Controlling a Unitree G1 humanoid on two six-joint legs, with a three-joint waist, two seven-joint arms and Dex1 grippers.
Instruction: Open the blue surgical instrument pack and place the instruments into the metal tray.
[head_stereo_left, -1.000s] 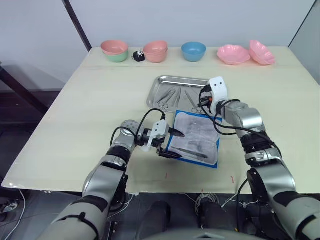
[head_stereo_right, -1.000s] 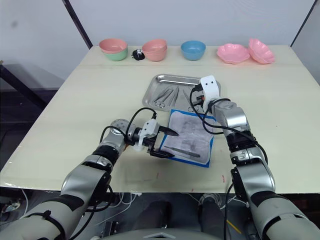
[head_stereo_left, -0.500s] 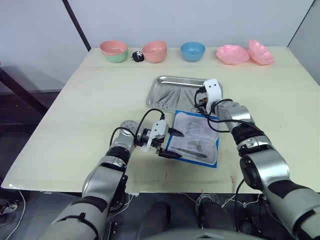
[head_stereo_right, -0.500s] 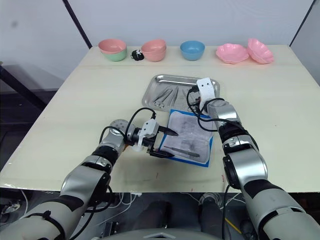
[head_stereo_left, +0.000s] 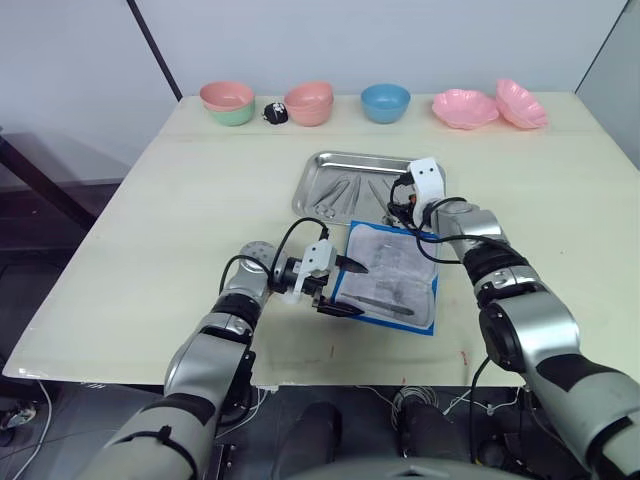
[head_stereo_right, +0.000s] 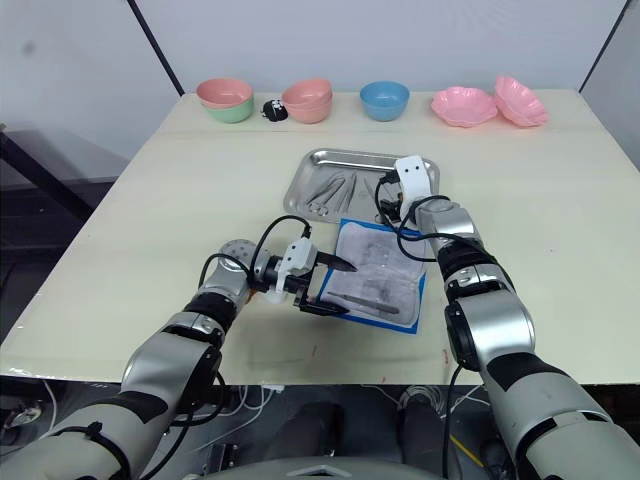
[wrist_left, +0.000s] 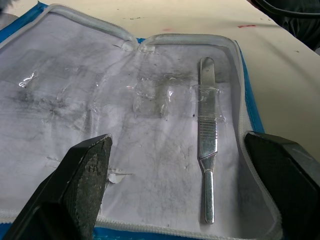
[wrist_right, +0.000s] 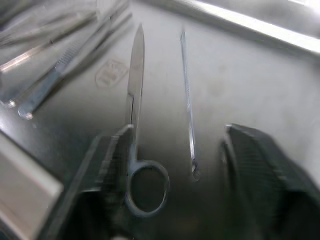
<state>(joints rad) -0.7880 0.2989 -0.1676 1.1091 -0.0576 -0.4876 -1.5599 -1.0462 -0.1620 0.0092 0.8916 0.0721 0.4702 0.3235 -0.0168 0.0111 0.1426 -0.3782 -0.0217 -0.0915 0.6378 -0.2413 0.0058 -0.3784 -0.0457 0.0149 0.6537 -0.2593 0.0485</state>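
Both jaws open: R gripper (wrist_right: 175, 165) over tray (head_stereo_left: 320, 165), L gripper (wrist_left: 180, 185) over pack (wrist_left: 75, 115).

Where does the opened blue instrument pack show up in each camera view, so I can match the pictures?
Left eye view: the blue surgical instrument pack lies open just in front of the metal tray.
Right eye view: same spot, by the left gripper.
Left wrist view: its whitish inner face, one instrument on it.
Right wrist view: tray interior instead.
Shared landmark: the tray.

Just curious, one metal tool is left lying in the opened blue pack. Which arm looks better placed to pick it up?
Probably the left: its tool hangs open right at the last instrument in the pack. The right tool is over the tray.
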